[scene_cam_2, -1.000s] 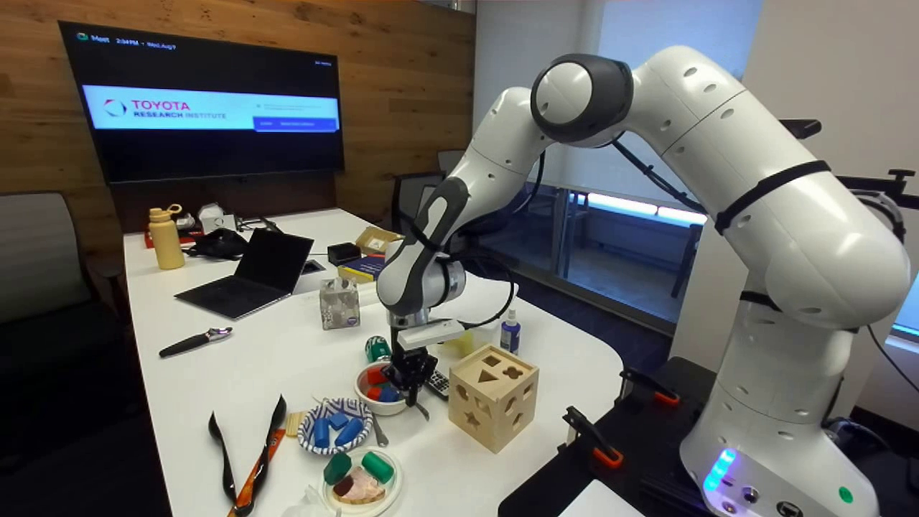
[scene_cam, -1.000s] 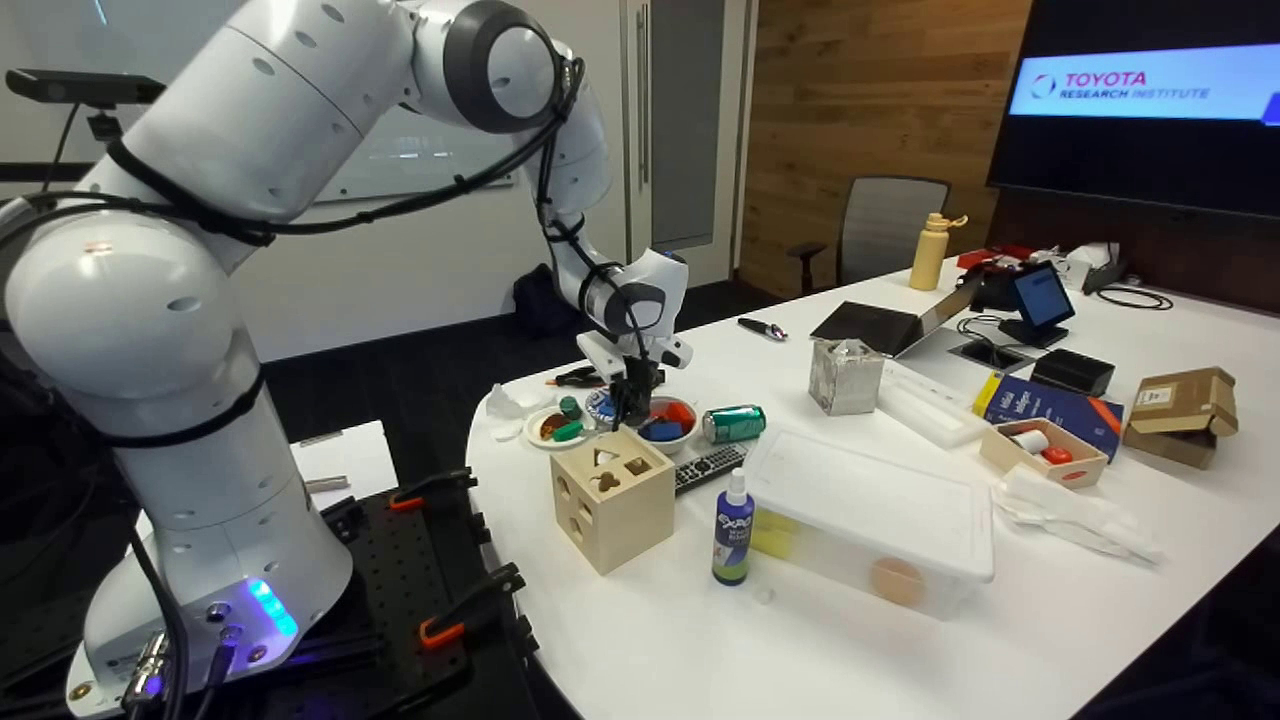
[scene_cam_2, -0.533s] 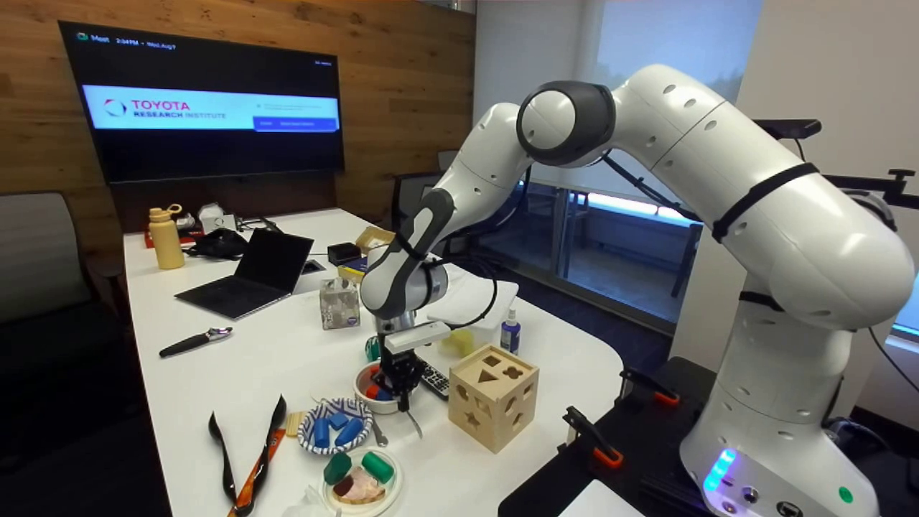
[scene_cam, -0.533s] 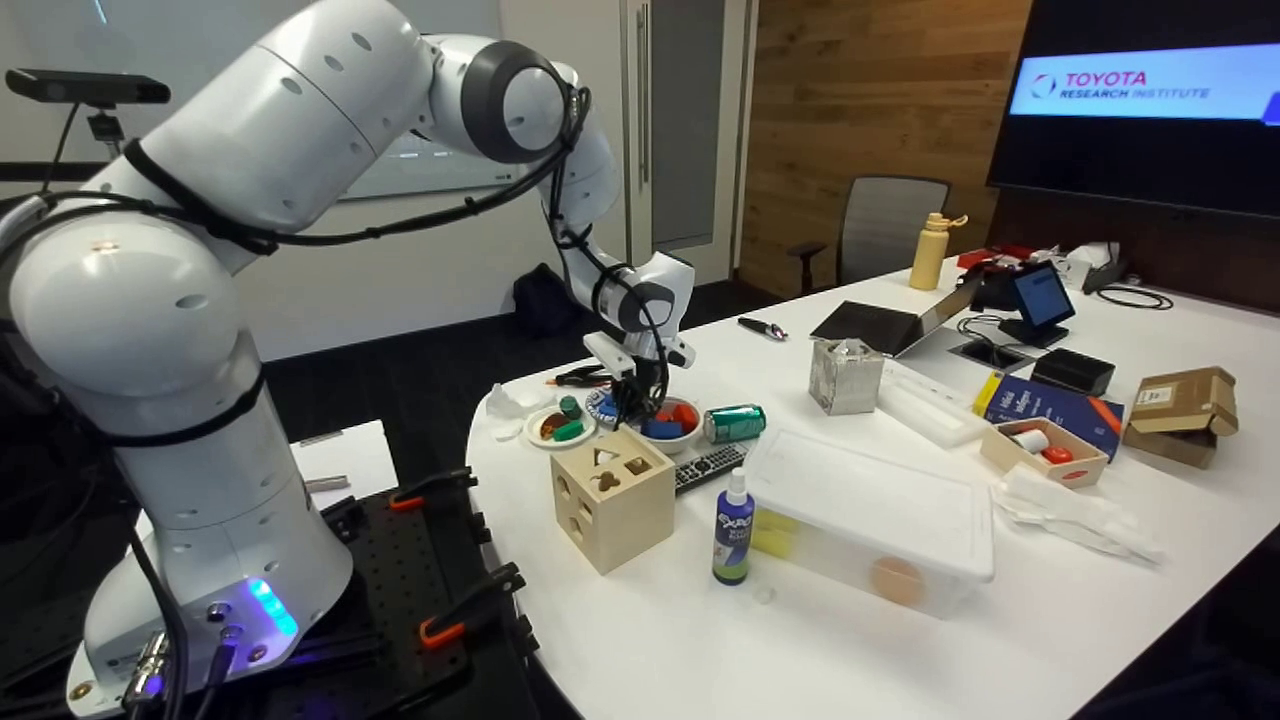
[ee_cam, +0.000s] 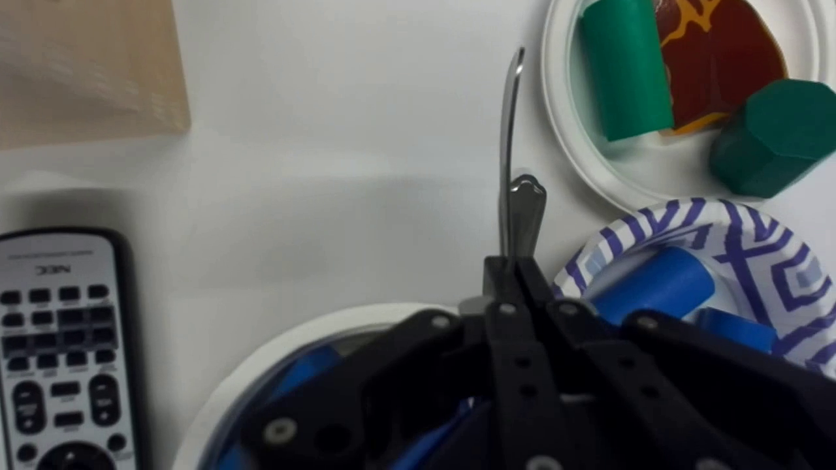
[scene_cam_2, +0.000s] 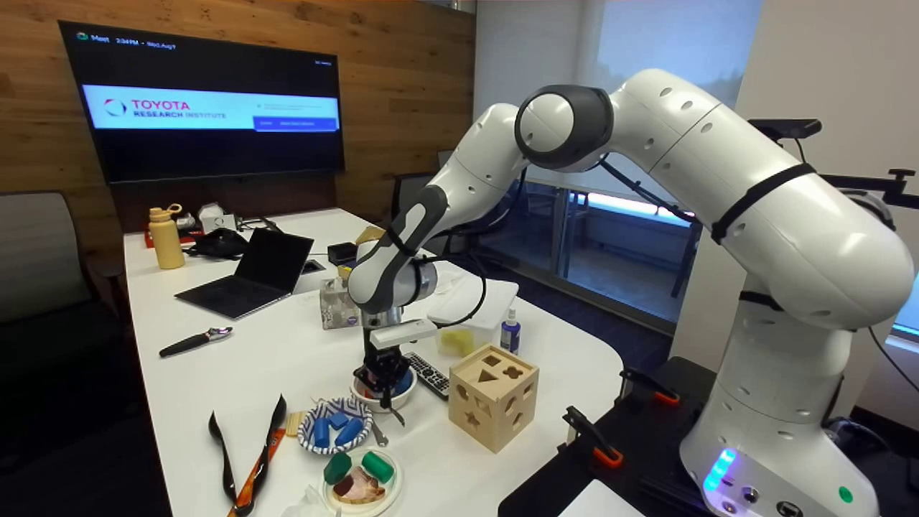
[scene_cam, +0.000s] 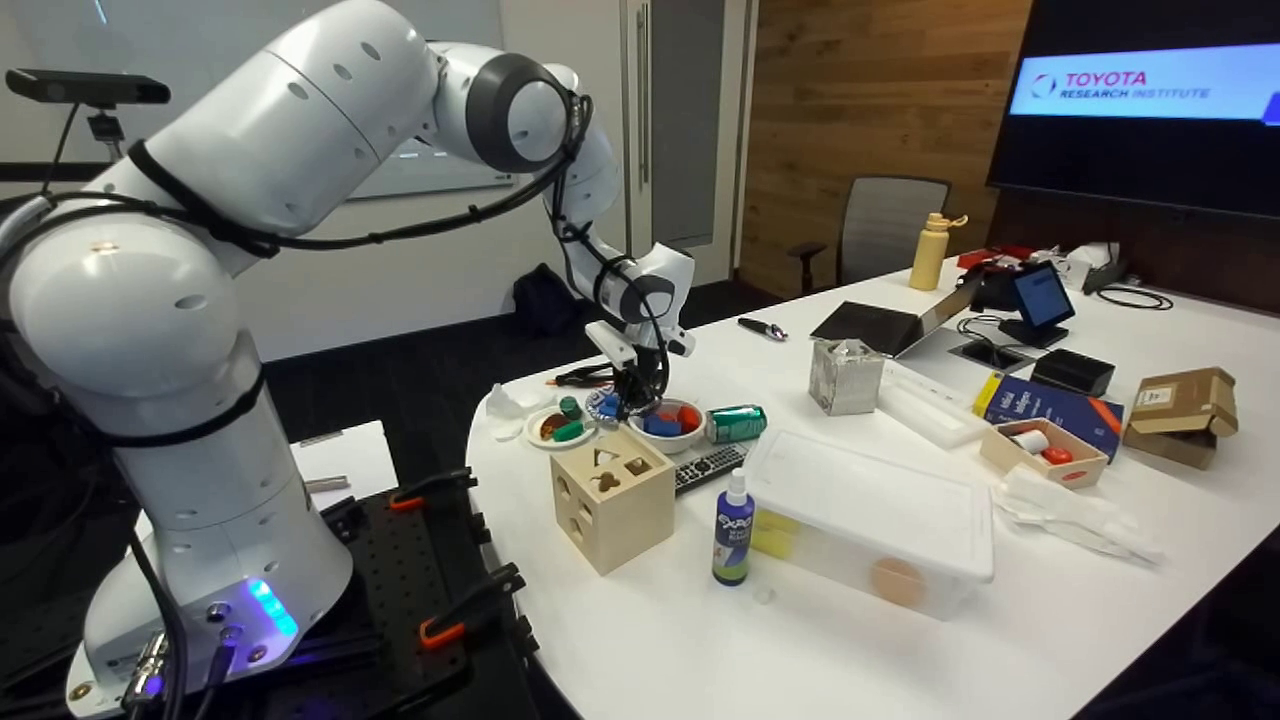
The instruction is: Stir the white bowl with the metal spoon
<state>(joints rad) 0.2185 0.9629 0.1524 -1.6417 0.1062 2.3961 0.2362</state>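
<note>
Wrist view: the gripper (ee_cam: 511, 264) had its fingers pinched on the slim handle of the metal spoon (ee_cam: 506, 143), the handle's free end projecting beyond the fingertips. The spoon's head was hidden beneath the gripper, so whether it touched the contents could not be told. With so thin a handle held only near the fingertips, the likeliest failure was judged to be a twist in the grip, caused by rigid pieces resisting the head. Beneath lay the white bowl (ee_cam: 261, 363), holding solid pieces, among them a red block (scene_cam: 688, 416) and a blue block (scene_cam: 661, 427); these could jam the stroke, or ride over the rim if the sweep were wide. In both exterior views the gripper stood low, at or over this bowl's edge, and a finger catching the rim could drag or tip it. Just beside stood the patterned bowl (ee_cam: 744, 228); a second metal handle (ee_cam: 528, 209) lay on the table (ee_cam: 326, 215), appearing directly behind the held one in the wrist view. A broad stroke toward these risked collision. Farther out came the white plate (ee_cam: 563, 111), the NEC remote control (ee_cam: 65, 346) and the wooden shape-sorting cube (scene_cam_2: 492, 398), threatened only by a larger overshoot.
</note>
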